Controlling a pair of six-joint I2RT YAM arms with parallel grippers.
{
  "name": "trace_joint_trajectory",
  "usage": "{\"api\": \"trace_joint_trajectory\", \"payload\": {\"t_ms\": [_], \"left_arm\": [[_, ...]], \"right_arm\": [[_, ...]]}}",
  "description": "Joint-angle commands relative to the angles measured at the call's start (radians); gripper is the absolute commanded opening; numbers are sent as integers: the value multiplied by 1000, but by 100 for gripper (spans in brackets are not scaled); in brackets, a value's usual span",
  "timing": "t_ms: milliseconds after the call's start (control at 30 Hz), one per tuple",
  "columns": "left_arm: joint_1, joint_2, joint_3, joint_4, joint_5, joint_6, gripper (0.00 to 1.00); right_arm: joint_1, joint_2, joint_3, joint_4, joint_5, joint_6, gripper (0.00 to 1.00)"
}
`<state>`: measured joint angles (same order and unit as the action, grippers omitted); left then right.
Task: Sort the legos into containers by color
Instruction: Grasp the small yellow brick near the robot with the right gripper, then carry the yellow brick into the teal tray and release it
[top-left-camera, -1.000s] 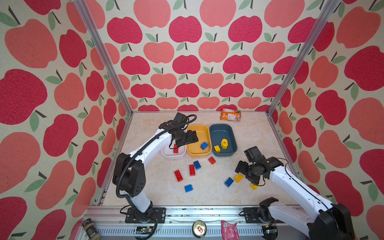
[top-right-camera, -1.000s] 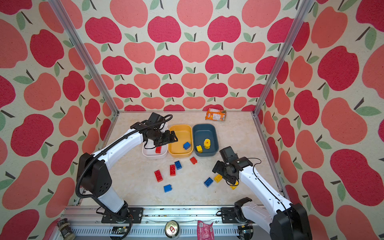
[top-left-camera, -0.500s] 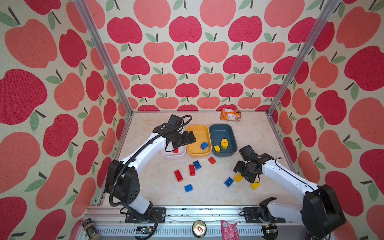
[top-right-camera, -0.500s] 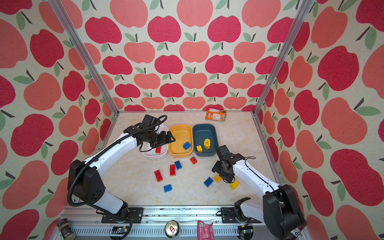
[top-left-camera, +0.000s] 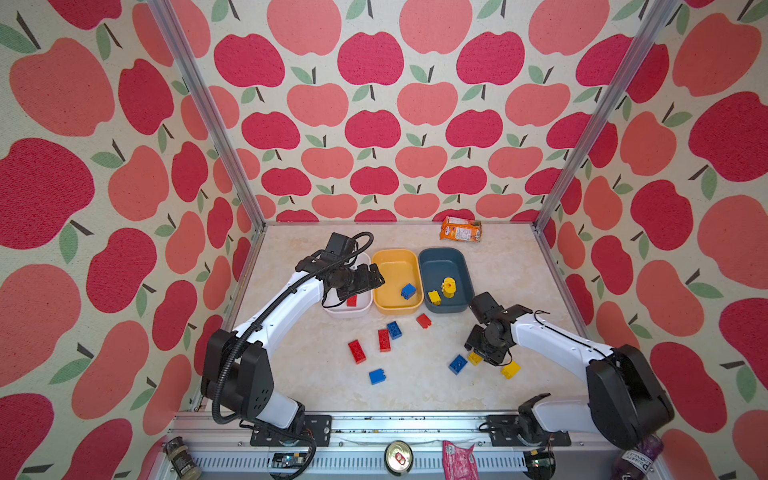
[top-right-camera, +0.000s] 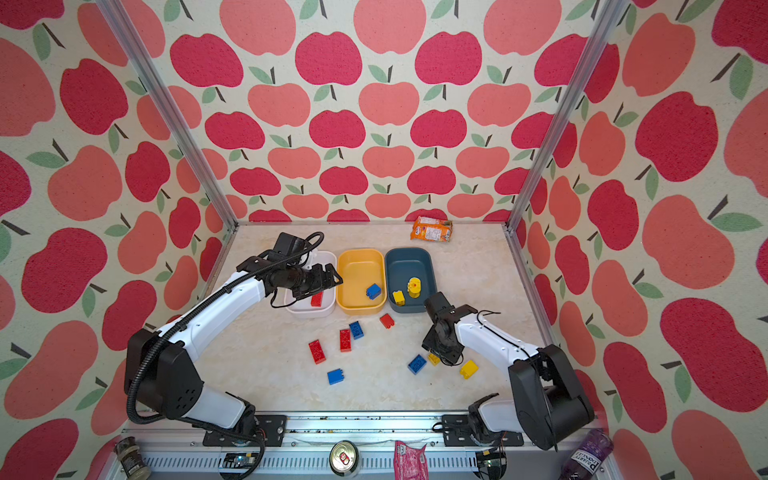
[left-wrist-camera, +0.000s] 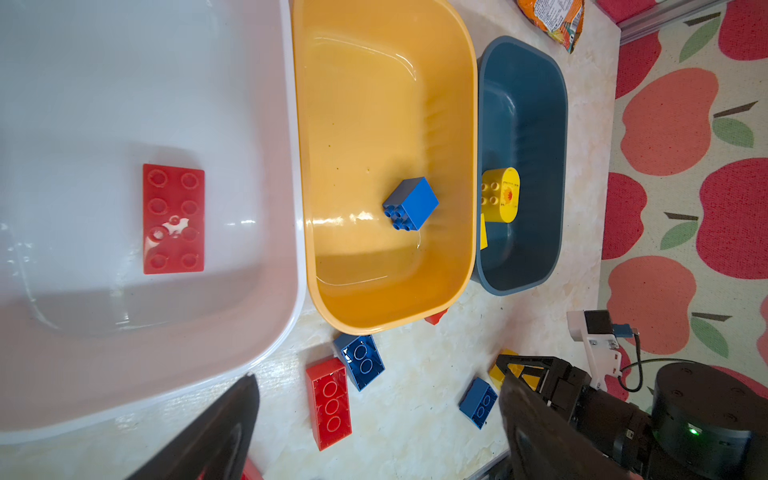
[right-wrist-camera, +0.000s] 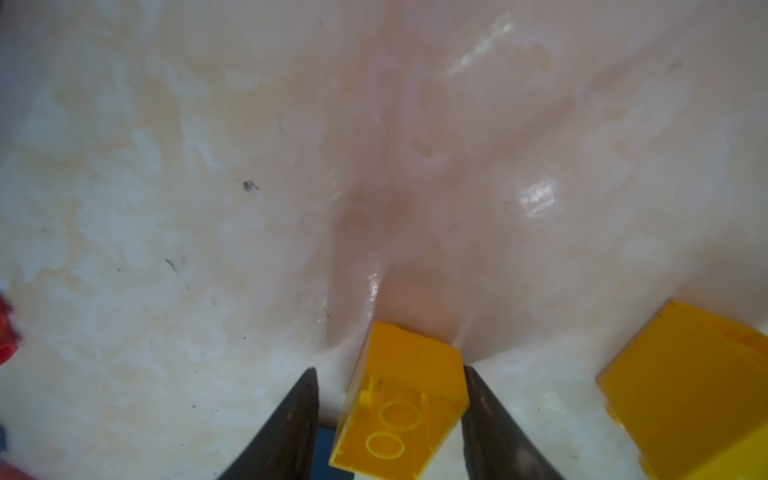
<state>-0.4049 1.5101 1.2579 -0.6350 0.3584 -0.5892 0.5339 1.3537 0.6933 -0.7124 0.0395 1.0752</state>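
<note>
Brick (top-left-camera: 474, 358), yellow, on the desk (top-left-camera: 316, 382) at lower right in a top view: judged light, rigid, smooth-walled, best pinched across flat sides. Right gripper (right-wrist-camera: 390, 369) straddles it, one finger touching, a gap beside the other. Beyond, left gripper (left-wrist-camera: 376, 376) spread wide, empty, above white tub (top-left-camera: 348, 312).

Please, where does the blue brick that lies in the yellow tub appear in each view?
In a top view: blue brick a little right of centre, in the near right corner of the yellow tub.
In a top view: blue brick a little left of centre, same corner of the yellow tub.
Left wrist: blue brick near mid-picture.
Right wrist: not in it.
Shared landmark: the yellow tub, except in the right wrist view.
</note>
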Motion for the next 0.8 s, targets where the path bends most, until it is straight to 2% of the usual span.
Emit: {"api": "trace_joint_trajectory", "payload": {"t_ms": [0,200,367,533,767], "left_arm": [[11,-34,-21,15,20,-12,93],[21,-44,-37,23,27,-14,93],[28,-58,-49,25,27,-16,93],[37,-78,-71,30,29,-18,94],[45,-114,-108,38,21,-33,94]], "right_arm": [[10,8,13,-12,26,17,47],[14,0,33,-38,40,14,34],[18,-44,97,-94,79,-13,30],[16,-42,249,-180,152,-125,29],[13,105,523,-249,204,-320,29]]}}
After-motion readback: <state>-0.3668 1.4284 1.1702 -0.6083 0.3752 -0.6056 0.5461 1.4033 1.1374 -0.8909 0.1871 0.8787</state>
